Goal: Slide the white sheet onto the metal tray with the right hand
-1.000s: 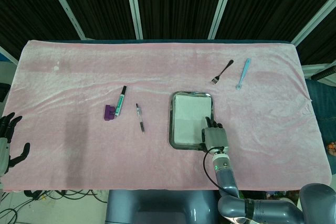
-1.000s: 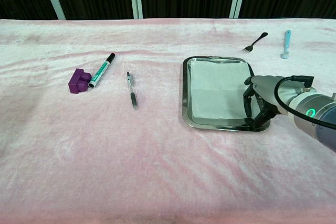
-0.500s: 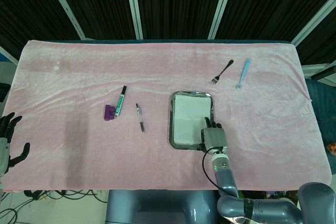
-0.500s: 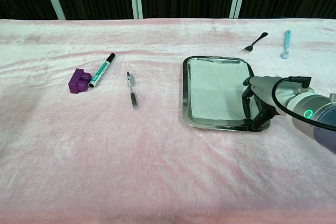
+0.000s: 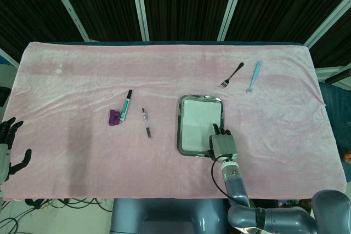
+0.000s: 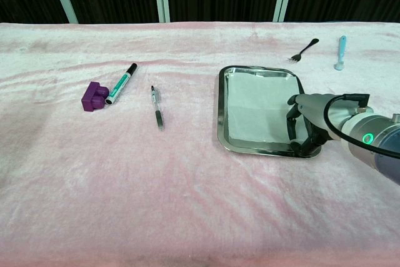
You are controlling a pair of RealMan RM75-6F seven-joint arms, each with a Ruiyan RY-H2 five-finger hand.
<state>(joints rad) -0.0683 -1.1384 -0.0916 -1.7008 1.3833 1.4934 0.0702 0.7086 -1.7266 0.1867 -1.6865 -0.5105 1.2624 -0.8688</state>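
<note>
The metal tray (image 5: 179, 127) (image 6: 220, 110) lies right of centre on the pink cloth. The white sheet (image 5: 196, 121) (image 6: 256, 107) lies flat inside it and covers most of the tray floor. My right hand (image 5: 222, 142) (image 6: 309, 120) is at the tray's near right corner, its fingers bent down with the fingertips (image 6: 292, 130) touching the sheet's near right part; it grips nothing. My left hand (image 5: 8, 149) hangs off the table's left edge with its fingers spread and holds nothing; the chest view does not show it.
A black fork (image 5: 232, 75) (image 6: 304, 49) and a light blue tool (image 5: 254, 76) (image 6: 340, 52) lie beyond the tray to the right. Left of the tray are a pen (image 5: 146, 123) (image 6: 156, 107), a green marker (image 5: 126, 105) (image 6: 121, 83) and a purple block (image 5: 113, 117) (image 6: 94, 96).
My right hand has stayed in place at the near right corner of the tray. The sheet stays inside the tray. The left hand has not moved.
</note>
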